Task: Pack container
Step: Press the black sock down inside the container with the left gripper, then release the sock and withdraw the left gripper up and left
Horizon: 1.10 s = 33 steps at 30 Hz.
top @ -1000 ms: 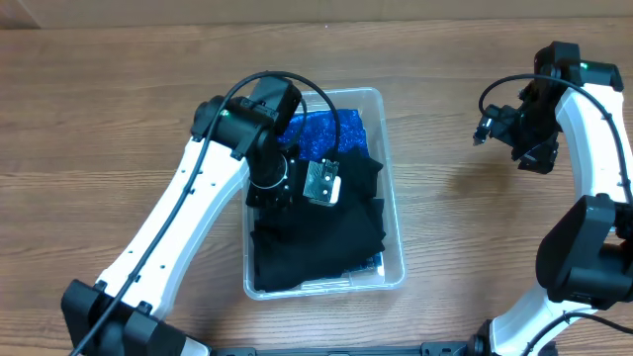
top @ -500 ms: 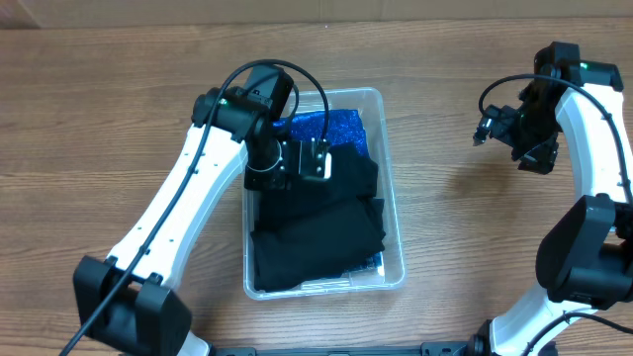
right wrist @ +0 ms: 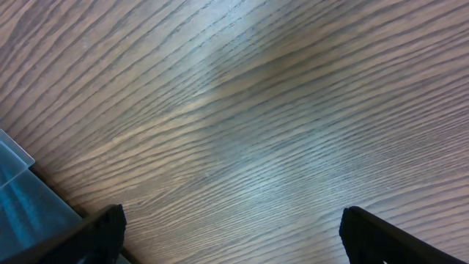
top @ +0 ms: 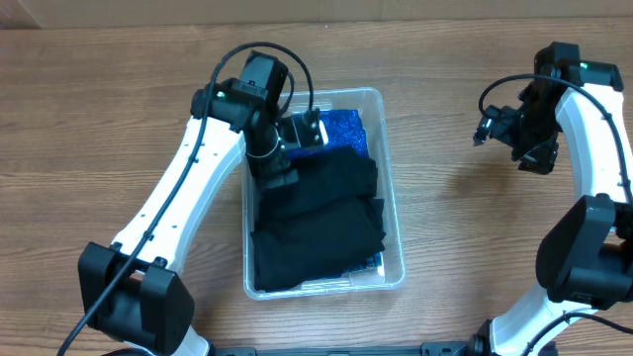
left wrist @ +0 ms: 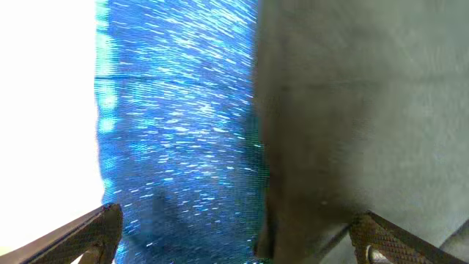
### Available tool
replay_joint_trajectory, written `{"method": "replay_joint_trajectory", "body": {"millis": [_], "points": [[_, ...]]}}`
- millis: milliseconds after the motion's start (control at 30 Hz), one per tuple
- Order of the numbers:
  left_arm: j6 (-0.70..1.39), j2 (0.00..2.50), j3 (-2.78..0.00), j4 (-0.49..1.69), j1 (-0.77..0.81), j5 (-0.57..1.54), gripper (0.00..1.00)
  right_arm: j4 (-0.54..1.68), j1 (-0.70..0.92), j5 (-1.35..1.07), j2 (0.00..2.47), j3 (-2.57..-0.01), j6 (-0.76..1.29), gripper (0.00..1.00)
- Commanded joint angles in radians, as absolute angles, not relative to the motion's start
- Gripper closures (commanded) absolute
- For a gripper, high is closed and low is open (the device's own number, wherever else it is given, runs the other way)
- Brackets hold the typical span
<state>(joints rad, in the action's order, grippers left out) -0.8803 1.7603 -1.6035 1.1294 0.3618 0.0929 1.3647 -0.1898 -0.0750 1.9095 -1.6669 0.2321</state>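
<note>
The clear container (top: 390, 183) stands mid-table, holding folded black garments (top: 316, 222) and, at its far end, a sparkly blue garment (top: 348, 129). My left gripper (top: 303, 132) hovers over the far part of the container, open, with nothing between its fingers. In the left wrist view the blue garment (left wrist: 176, 125) lies beside the black garment (left wrist: 352, 110), and the left gripper (left wrist: 238, 238) is spread wide above them. My right gripper (top: 493, 124) hangs open over bare wood to the right of the container; in the right wrist view the right gripper (right wrist: 234, 235) is empty.
The wooden table (top: 119, 129) surrounds the container. A corner of the container (right wrist: 15, 194) shows at the left edge of the right wrist view. The left arm (top: 188, 198) reaches diagonally across the container's left side.
My left gripper has opened, let go of the black garment and drawn back toward the container's far end. The right arm has not moved.
</note>
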Motion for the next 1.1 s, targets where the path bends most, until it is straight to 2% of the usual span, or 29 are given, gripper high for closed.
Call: {"method": "replay_joint_trajectory", "body": {"millis": [0, 100, 200, 233, 267, 367, 400, 667, 833, 1067], "points": [[-0.632, 1.658, -1.714, 1.124, 0.365, 0.224, 0.0, 1.36, -0.189, -0.08, 1.877, -1.69, 0.233, 0.02], [-0.491, 1.629, -1.737, 1.101, 0.367, 0.443, 0.0, 1.359, -0.189, -0.08, 1.877, -1.69, 0.233, 0.03], [-0.363, 1.639, -1.736, 1.095, 0.374, 0.546, 0.29, 1.357, -0.189, -0.08, 1.877, -1.69, 0.233, 0.03], [-0.314, 1.649, -1.736, 1.096, 0.382, 0.548, 0.52, 1.356, -0.189, -0.08, 1.877, -1.69, 0.233, 0.03], [-0.266, 1.66, -1.736, 1.098, 0.392, 0.547, 0.66, 1.356, -0.189, -0.08, 1.877, -1.69, 0.233, 0.03], [-0.204, 1.711, -1.734, 1.101, 0.435, 0.543, 0.89, 1.356, -0.189, -0.08, 1.877, -1.69, 0.233, 0.03], [-0.201, 1.731, -1.734, 1.101, 0.45, 0.532, 0.94, 1.357, -0.189, -0.08, 1.877, -1.69, 0.233, 0.03], [-0.163, 1.956, -1.734, 1.187, 0.53, 0.486, 0.96, 1.356, -0.189, -0.08, 1.877, -1.69, 0.233, 0.03], [-0.118, 2.116, -1.734, 1.252, 0.52, 0.405, 0.96, 1.36, -0.189, -0.08, 1.877, -1.69, 0.233, 0.03], [-0.115, 2.094, -1.769, 1.28, 0.48, 0.392, 0.96, 1.36, -0.189, -0.08, 1.877, -1.69, 0.233, 0.03]]}}
